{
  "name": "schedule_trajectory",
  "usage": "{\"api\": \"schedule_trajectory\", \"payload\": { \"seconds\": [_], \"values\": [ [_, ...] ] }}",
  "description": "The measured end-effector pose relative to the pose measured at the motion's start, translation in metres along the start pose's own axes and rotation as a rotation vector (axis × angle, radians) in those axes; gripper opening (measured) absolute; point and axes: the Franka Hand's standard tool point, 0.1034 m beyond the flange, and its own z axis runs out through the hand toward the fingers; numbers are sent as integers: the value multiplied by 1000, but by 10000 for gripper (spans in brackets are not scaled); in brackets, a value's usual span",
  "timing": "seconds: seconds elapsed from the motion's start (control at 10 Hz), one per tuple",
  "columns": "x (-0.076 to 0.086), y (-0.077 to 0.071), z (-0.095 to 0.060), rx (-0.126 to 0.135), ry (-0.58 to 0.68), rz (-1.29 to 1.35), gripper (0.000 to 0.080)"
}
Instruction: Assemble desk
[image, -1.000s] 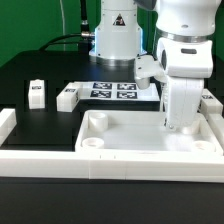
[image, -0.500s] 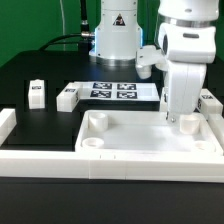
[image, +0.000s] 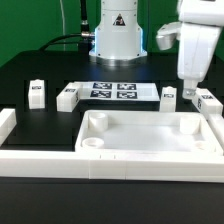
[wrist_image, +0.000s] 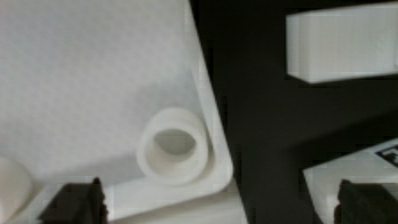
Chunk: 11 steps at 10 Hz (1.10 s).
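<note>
The white tray-like tabletop (image: 150, 135) lies at the front of the table, rim up, with round corner sockets. My gripper (image: 187, 90) hangs open and empty above its far corner on the exterior view's right. Two white legs (image: 168, 97) (image: 208, 101) lie either side of the gripper. Two more legs (image: 37, 93) (image: 67, 97) lie at the exterior view's left. In the wrist view the tabletop (wrist_image: 80, 90) and one corner socket (wrist_image: 173, 147) lie below my open gripper (wrist_image: 222, 205), with a white leg (wrist_image: 347, 45) beside them on the black table.
The marker board (image: 115, 90) lies flat behind the tabletop. The long white border wall (image: 110, 162) runs along the front and up both sides. The robot's base (image: 117, 35) stands at the back. A tagged white piece (wrist_image: 365, 170) shows at the wrist view's edge.
My gripper has risen out of the tabletop's tray and moved toward the exterior view's right, past the far corner. The tabletop and legs have not moved.
</note>
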Motion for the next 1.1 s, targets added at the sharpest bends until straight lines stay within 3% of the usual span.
{"api": "schedule_trajectory", "payload": {
  "seconds": [0.4,0.6,0.9,1.1],
  "values": [
    [-2,0,1,2,1,117,649],
    [-5,-11,6,12,-7,357,649],
    [13,-36,13,27,-11,684,649],
    [13,-35,13,43,-4,807,649]
  ]
}}
